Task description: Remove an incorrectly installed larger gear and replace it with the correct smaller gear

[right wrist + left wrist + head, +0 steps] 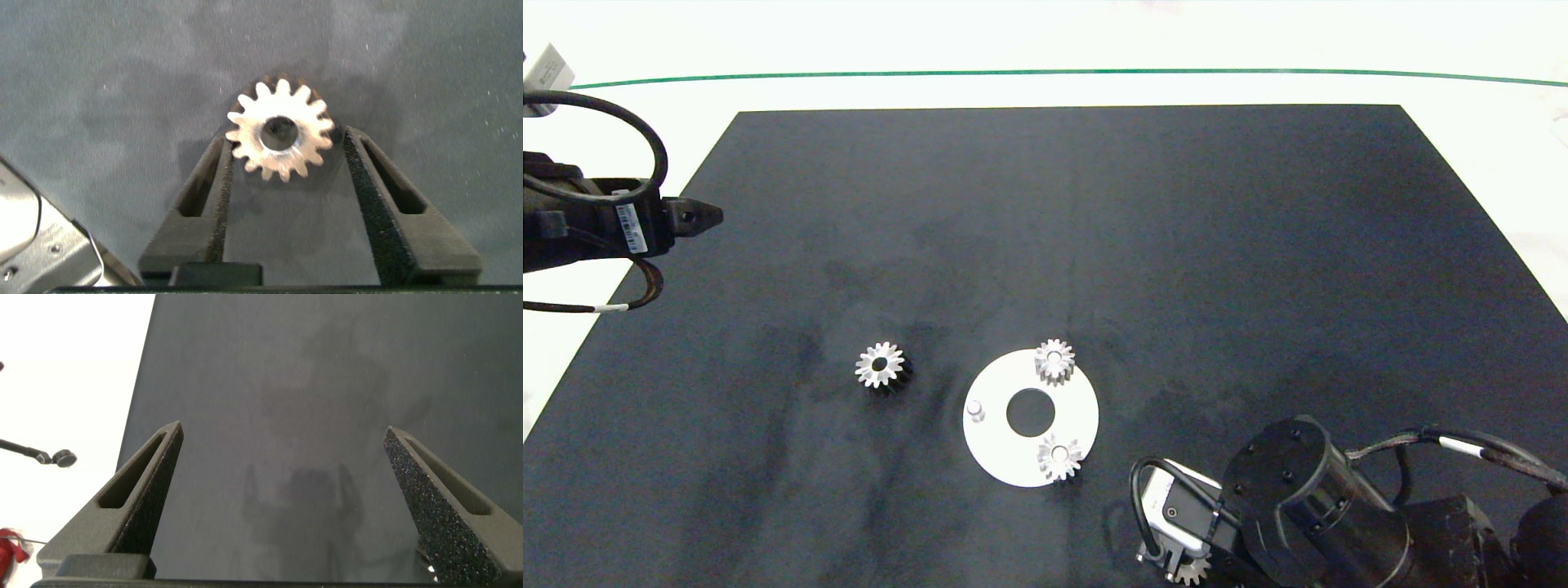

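R gripper [286, 135] low at near edge of the black mat [1094, 204], well to the right of and nearer me than the flat white round plate w/ centre hole [1013, 465]. Its grey fingers sit apart, straddling the chunky silver toothed smaller gear w/ small centre hole [282, 131]. One pad touches the teeth; I see a thin gap at the other pad, so not clamped as far as I can tell. Gear lies flat on mat, casting a shadow. In head view only a few of its teeth [1191, 570] peek out under the wrist.

Plate: two silver small-holed gears seated, one at far rim [1054, 360], one at near rim [1059, 457]. Short white peg [974, 410] on plate's left side stands bare.

Larger gear, flat silver spur type w/ wide dark hole [880, 364], lies on mat left of the plate, near but not touching.

L gripper [282, 433] hovers over mat's far-left edge, fingers wide apart, holding nothing.
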Motion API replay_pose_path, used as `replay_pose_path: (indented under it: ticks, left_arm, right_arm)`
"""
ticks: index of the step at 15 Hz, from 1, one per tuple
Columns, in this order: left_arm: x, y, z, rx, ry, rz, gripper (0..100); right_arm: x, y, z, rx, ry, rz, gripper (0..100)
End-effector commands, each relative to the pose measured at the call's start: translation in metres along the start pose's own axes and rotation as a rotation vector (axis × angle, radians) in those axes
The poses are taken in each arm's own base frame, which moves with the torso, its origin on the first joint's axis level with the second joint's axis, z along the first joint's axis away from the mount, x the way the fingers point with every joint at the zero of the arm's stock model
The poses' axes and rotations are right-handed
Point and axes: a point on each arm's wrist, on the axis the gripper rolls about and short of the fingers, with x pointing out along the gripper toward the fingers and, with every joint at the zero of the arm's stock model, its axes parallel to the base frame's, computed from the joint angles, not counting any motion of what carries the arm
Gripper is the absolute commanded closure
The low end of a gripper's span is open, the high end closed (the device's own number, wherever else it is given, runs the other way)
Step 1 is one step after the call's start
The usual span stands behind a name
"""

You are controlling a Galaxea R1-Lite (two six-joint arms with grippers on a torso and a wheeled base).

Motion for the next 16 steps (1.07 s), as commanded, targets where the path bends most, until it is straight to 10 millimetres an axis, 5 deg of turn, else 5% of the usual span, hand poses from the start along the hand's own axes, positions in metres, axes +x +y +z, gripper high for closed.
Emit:
replay_pose_path:
  ticks: [1,11,16]
  left_arm:
    - [-0.001,0.0,0.0,-0.001,-0.002,0.002,0]
    - [-0.008,-0.001,0.001,-0.002,-0.016,-0.013,0]
    - [-0.015,-0.002,0.001,-0.001,-0.026,-0.029,0]
  right_arm:
    - [0.005,0.001,0.0,-0.002,0.008,-0.002,54]
    - [0.001,0.0,-0.002,0.012,-0.039,-0.013,74]
    - [-0.008,-0.002,-0.002,0.038,-0.126,-0.051,75]
